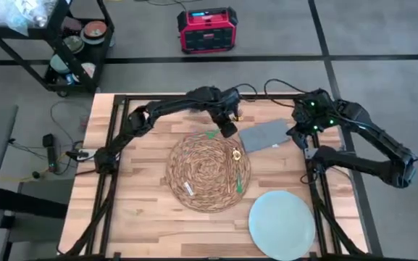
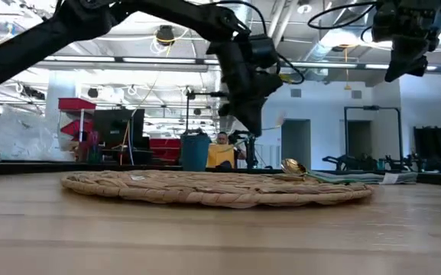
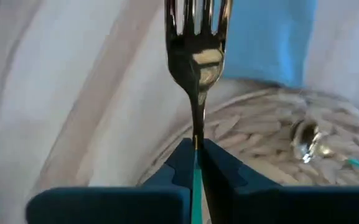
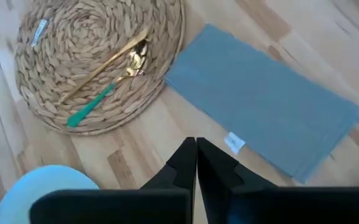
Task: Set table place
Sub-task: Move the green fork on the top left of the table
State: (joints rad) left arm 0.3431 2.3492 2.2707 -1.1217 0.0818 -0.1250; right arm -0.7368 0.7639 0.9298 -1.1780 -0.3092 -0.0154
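Note:
The round woven placemat (image 1: 209,170) lies on the light-wood table (image 1: 143,217). A spoon with a gold bowl and green handle (image 4: 114,68) rests on the mat's right part. My left gripper (image 1: 227,125) hangs over the mat's far edge, shut on a gold fork (image 3: 198,37) with a green handle. A grey napkin (image 1: 265,135) lies flat to the right of the mat, and a pale-blue plate (image 1: 281,225) sits at the near right. My right gripper (image 4: 196,149) is shut on nothing, held high over the table just right of the napkin. My left gripper pinches the fork's thin neck (image 3: 196,134) between its two fingers, where the gold stem meets the green handle (image 3: 195,180). The tines stick out beyond the fingertips and the handle runs back between them. The fork is lifted clear above the placemat's far edge.
Black frame rails (image 1: 114,145) run along the table's left and right sides and its far edge. A small white tag (image 1: 188,188) lies on the mat's near left part. Bare wood shows to the left of the mat. A red box (image 1: 207,30) and a cart (image 1: 71,43) stand on the floor beyond.

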